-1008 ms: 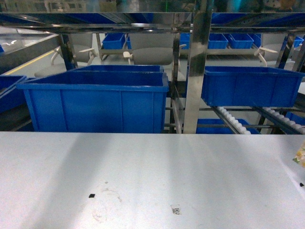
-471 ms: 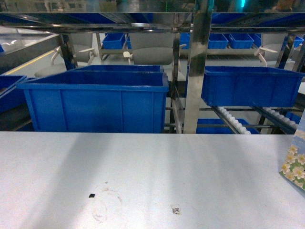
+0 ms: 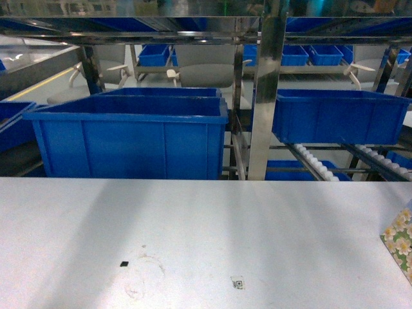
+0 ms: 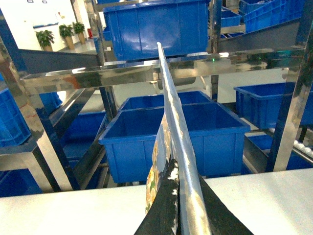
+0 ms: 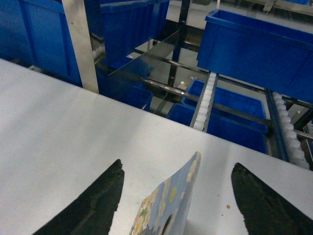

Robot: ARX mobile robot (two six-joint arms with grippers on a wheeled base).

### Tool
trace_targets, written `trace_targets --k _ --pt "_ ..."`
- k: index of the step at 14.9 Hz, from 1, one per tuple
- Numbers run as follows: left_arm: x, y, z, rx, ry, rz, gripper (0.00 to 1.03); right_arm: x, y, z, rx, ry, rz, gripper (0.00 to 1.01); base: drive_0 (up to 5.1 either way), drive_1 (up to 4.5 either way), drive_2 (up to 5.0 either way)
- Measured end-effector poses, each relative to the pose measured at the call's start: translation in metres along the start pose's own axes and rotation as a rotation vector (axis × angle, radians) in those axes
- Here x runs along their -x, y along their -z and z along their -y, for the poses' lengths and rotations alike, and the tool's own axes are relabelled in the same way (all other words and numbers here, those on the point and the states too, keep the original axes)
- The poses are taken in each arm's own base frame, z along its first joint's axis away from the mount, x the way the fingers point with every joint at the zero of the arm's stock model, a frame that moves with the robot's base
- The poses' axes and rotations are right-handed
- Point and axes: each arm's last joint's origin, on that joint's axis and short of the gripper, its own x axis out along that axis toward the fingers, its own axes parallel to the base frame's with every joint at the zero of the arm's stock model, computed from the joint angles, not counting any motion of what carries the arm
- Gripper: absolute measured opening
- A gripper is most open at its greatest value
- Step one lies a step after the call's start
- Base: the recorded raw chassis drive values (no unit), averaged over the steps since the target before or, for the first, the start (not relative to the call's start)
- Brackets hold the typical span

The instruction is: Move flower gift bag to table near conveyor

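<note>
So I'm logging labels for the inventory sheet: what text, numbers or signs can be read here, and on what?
No words or numbers can be read in any view.
Code sticker on the table: a small square pattern, too small to decode.
Flower gift bag: printed flowers only, no legible lettering.
Blue bins: no visible labels.

bag (image 3: 400,241): I see its flowered corner at the right edge, above the worktop (image 3: 193,238)
conveyor (image 3: 312,161): steel racking with white rollers, behind the worktop

No legible text, brand or number in any view. A small square code sticker (image 3: 237,282) sits on the table (image 3: 206,232); pattern unreadable.
</note>
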Motion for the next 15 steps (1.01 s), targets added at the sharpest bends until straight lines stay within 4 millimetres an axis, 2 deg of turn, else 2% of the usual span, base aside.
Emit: trace_targets --k 2,3,6,9,13,15 --pt "0.000 0.000 0.000 0.000 0.000 0.000 0.02 0.016 -0.007 -0.002 0.003 0.023 0.033 0.86 0.0 0.00 0.0" --pt "0.000 0.000 0.000 0.000 0.000 0.000 0.02 0.025 -0.017 -0.002 0.007 0.045 0.059 0.99 0.0 0.00 0.0" --pt "0.000 0.000 0.000 0.000 0.000 0.000 0.02 0.064 -0.054 -0.002 0.041 0.181 0.183 0.98 0.0 0.00 0.0" --pt "0.000 0.000 0.000 0.000 0.000 0.000 0.02 0.104 -0.069 -0.013 0.054 0.310 0.242 0.98 0.0 0.00 0.0" --pt "0.000 0.000 0.000 0.000 0.000 0.000 0.02 0.142 -0.054 -0.039 -0.002 0.351 0.211 0.98 0.0 0.00 0.0" --pt "0.000 0.000 0.000 0.000 0.000 0.000 0.02 0.151 -0.050 -0.049 -0.022 0.345 0.182 0.98 0.0 0.00 0.0"
